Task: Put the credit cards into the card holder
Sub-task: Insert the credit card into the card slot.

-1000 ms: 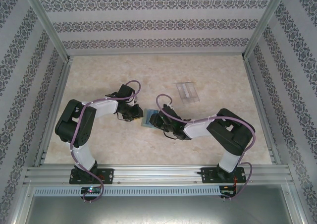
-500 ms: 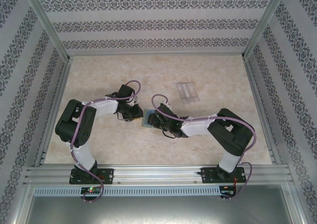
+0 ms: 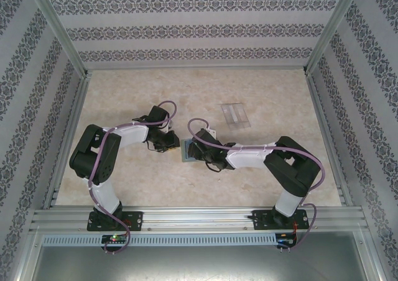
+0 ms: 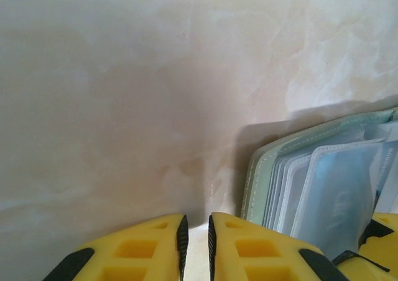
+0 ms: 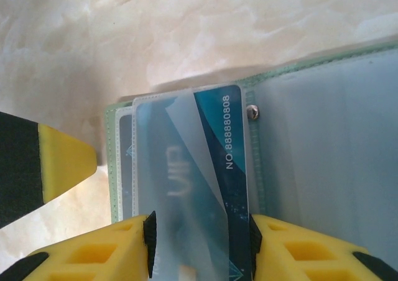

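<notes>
The grey-green card holder [image 3: 186, 149] lies open on the table between my two grippers, its clear sleeves [image 4: 323, 194] fanned out. A dark blue credit card [image 5: 231, 163] lies lengthwise on the card holder [image 5: 323, 138], its far end partly under a clear sleeve. My right gripper [image 5: 200, 244] is part open at this card, a pad near each long edge. It sits at the holder's right side [image 3: 194, 152]. My left gripper [image 4: 194, 244] is low over the table just left of the holder [image 3: 169, 144], jaws nearly together with nothing between. One of its fingers [image 5: 56, 163] stands beside the holder's left edge.
A clear plastic box [image 3: 235, 114] lies on the beige marble-patterned table [image 3: 124, 101] behind and to the right of the grippers. Patterned walls and a metal frame [image 3: 68, 132] enclose the table on three sides.
My right gripper has opened a little wider over the card holder. The left arm has stayed where it was.
</notes>
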Controlling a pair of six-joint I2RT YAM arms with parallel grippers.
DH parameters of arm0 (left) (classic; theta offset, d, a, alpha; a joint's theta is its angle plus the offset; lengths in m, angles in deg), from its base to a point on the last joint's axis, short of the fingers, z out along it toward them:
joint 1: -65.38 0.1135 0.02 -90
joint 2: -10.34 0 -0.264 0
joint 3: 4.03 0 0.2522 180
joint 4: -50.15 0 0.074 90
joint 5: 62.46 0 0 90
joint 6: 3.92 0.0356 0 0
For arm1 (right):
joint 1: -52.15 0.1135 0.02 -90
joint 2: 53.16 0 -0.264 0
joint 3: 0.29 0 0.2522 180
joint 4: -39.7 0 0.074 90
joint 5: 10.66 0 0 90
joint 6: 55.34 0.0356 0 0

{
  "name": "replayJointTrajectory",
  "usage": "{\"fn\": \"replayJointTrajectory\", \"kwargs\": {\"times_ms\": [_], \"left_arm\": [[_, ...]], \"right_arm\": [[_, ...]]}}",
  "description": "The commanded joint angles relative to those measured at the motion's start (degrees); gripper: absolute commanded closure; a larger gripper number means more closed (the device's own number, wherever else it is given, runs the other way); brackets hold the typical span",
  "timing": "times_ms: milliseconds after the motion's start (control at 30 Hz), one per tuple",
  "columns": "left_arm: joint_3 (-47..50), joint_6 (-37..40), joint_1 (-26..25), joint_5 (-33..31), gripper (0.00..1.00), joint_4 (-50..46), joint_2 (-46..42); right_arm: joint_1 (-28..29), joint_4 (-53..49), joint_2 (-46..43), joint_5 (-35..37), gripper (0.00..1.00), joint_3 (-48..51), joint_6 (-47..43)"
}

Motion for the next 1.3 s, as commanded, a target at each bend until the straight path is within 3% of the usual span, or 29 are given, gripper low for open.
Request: {"fn": "replayJointTrajectory", "kwargs": {"times_ms": [0, 700, 1067, 1267], "left_arm": [[1.3, -0.3, -1.4, 3.2, 0.8, 1.0, 4.0], [1.7, -0.7, -1.4, 4.0, 0.82, 1.9, 4.4], [2.1, -1.1, -1.3, 4.1, 0.79, 2.8, 4.0], [2.6, -2.4, 0.3, 6.3, 0.77, 4.7, 3.7]], "right_arm": [[0.6, -4.5, 0.9, 2.4, 0.55, -2.4, -3.2], [3.7, -4.9, 4.1, -0.7, 0.63, -7.6, -10.1], [1.6, -11.8, 0.6, 0.4, 0.52, -8.7, -15.0], [-0.8, -14.6, 3.3, -1.5, 0.49, -12.8, -17.8]]}}
